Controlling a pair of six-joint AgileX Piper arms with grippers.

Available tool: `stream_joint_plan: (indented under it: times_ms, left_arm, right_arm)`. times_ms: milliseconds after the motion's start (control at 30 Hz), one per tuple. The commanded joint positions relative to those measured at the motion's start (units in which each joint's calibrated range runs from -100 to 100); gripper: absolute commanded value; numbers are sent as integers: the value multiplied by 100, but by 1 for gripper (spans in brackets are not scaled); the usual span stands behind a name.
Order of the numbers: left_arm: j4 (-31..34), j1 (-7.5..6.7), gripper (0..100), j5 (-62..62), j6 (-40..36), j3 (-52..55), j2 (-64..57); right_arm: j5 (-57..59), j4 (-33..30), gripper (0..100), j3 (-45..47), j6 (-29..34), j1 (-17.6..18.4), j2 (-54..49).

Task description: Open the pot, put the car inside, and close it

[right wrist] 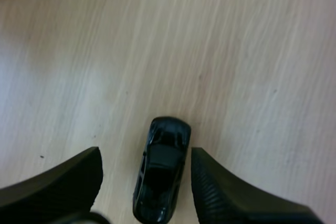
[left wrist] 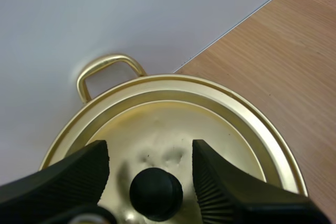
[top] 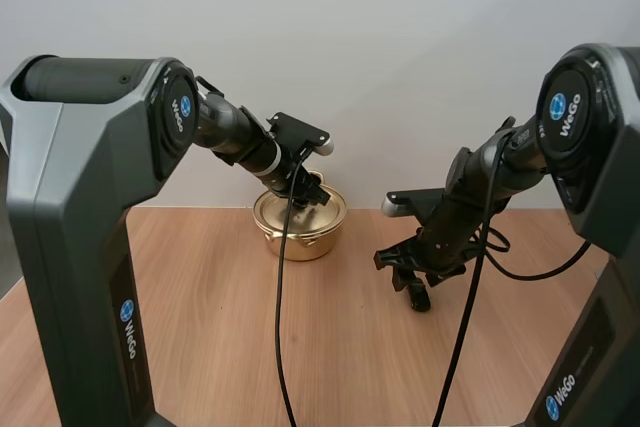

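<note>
High view is showing the tabletop [top: 200, 327] carrying the gold pot [top: 300, 232] under the left tool [top: 305, 187], lid [left wrist: 210, 124] seated, so every step is remaining. Wrist views are adding what it hides: that tool's fingers [left wrist: 79, 177] standing apart around the black knob [left wrist: 156, 192], the right tool [right wrist: 146, 153] gaping astride the car [right wrist: 160, 177].

The pot [top: 300, 222] stands at the counter's [top: 330, 347] rear edge, near its middle, with the lid [left wrist: 173, 124] on it. The car [right wrist: 160, 174] lies on the counter to the right of the pot, nearer the front edge.
</note>
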Motion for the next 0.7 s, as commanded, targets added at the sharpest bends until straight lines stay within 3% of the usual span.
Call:
stream_joint_plan:
  times_ms: [0, 567, 633, 667]
  left_arm:
    - [7, -4, 78, 8, -2, -4, 9]
    - [7, -4, 78, -236, 38, -4, 98]
    - [7, -4, 78, -232, 54, -4, 98]
    - [7, -4, 77, -239, 52, -4, 98]
  right_arm:
    - [-1, -6, 84, -8, 7, 4, 20]
    - [223, -193, 83, -8, 129, 4, 207]
    - [262, -193, 77, -8, 139, 4, 283]
    - [277, -193, 69, -8, 140, 4, 293]
